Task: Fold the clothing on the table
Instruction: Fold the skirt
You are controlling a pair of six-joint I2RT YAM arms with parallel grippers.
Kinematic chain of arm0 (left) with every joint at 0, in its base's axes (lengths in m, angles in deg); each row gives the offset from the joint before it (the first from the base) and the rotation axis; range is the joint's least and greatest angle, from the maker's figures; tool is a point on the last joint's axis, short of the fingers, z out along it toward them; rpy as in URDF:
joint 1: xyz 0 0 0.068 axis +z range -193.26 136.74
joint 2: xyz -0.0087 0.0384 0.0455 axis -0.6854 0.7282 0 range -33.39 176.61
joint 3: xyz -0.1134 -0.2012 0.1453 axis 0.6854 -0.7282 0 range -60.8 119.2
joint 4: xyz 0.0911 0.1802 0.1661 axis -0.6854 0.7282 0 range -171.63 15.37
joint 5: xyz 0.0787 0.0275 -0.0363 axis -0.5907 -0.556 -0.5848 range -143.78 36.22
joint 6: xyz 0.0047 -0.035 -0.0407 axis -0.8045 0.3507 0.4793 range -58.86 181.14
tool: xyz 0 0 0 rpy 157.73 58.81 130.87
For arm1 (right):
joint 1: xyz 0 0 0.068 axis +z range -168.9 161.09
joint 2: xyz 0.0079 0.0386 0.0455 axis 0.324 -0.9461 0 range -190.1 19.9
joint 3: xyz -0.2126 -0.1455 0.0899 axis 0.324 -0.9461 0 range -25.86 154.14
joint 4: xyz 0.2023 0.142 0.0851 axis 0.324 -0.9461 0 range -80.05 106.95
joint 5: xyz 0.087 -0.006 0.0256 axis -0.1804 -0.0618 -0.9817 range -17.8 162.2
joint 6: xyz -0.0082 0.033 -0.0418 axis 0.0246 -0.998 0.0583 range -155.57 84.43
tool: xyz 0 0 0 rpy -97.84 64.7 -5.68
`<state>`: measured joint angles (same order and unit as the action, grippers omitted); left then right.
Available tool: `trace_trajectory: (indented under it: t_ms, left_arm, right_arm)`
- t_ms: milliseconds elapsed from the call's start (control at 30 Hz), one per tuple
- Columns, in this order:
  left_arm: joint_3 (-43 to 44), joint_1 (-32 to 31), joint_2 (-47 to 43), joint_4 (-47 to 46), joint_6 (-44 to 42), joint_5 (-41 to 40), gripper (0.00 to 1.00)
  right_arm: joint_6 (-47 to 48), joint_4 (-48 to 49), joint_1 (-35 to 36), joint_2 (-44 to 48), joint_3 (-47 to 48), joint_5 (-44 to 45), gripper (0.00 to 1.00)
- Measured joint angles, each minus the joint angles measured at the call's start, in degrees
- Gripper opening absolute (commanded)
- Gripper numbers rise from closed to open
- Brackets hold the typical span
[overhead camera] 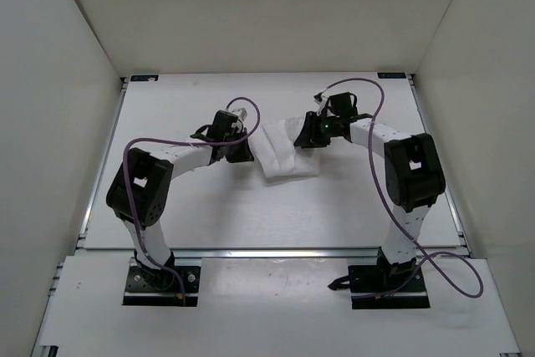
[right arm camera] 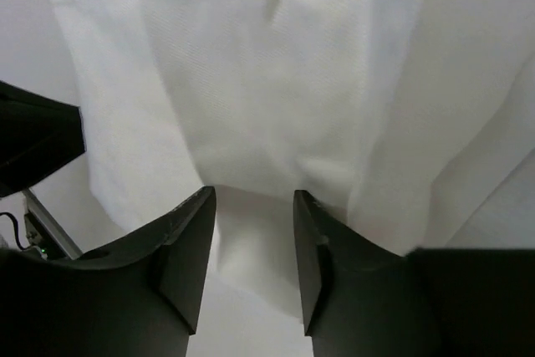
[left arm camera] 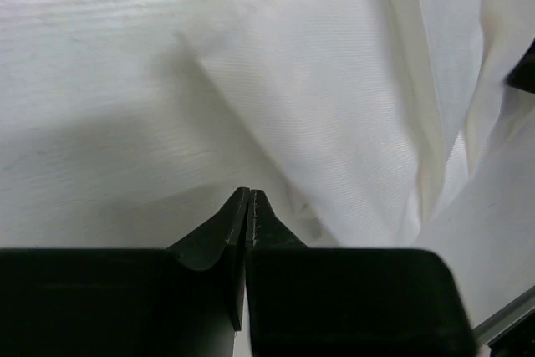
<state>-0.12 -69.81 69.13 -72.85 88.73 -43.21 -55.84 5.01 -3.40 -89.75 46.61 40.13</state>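
My left gripper is pressed fully closed, fingertips meeting right at the near edge of the clothing. I can't tell whether any fabric is pinched between them. My right gripper stands partly open, with a clear gap between the jaws. White fabric lies below and beyond that gap, and nothing is clamped. From overhead, the two grippers flank the clothing, the left at its left edge and the right at its upper right corner. The clothing lies wrinkled and partly folded around the middle of the table, between the two arms.
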Motion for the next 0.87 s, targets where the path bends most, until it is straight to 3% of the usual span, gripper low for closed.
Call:
trace_trajectory:
  t_ms: [67,100,167,200,267,333,367,467,633,867]
  left_arm:
    - [1.09,1.31,-0.61,1.18,-1.05,0.39,0.59]
    - [1.53,2.21,-1.05,1.97,-1.81,0.72,0.67]
    - [2.58,4.59,-2.23,3.82,-3.15,1.77,0.94]
    - [3.3,5.9,-2.82,5.09,-4.28,2.32,0.98]
    - [5.2,8.48,-4.04,7.72,-6.08,3.13,0.99]
    - [7.41,10.51,-5.27,10.4,-7.96,3.19,0.99]
    - [8.52,11.26,-5.95,11.58,-8.81,2.91,0.98]
    - [11.58,11.37,-7.98,15.13,-11.15,0.2,0.99]
    - [13.18,8.7,-10.1,18.75,-13.05,-4.0,0.99]
    - [10.1,8.94,-10.56,21.94,-13.4,-5.53,0.99]
  right_arm:
    - [-0.96,-1.95,-0.81,1.46,0.61,0.5,0.5]
    - [-1.27,-2.82,-1.22,2.43,1.03,1.09,0.53]
    - [-1.4,-4.46,-2.32,4.61,2.14,2.12,0.58]
    - [-1.42,-5.27,-2.99,5.88,2.73,2.49,0.65]
    - [-1.46,-6.45,-4.5,8.35,3.54,2.71,0.76]
    - [-1.33,-8.02,-5.9,10.32,4.37,2.45,0.96]
    - [-1.22,-8.94,-6.4,11.1,4.76,2.43,0.99]
    - [0.02,-13.0,-6.62,12.7,6.4,6.88,0.99]
    - [2.64,-19.23,-1.25,13.42,7.45,20.74,0.99]
    - [2.71,-20.68,-3.63,14.75,2.75,23.23,0.99]
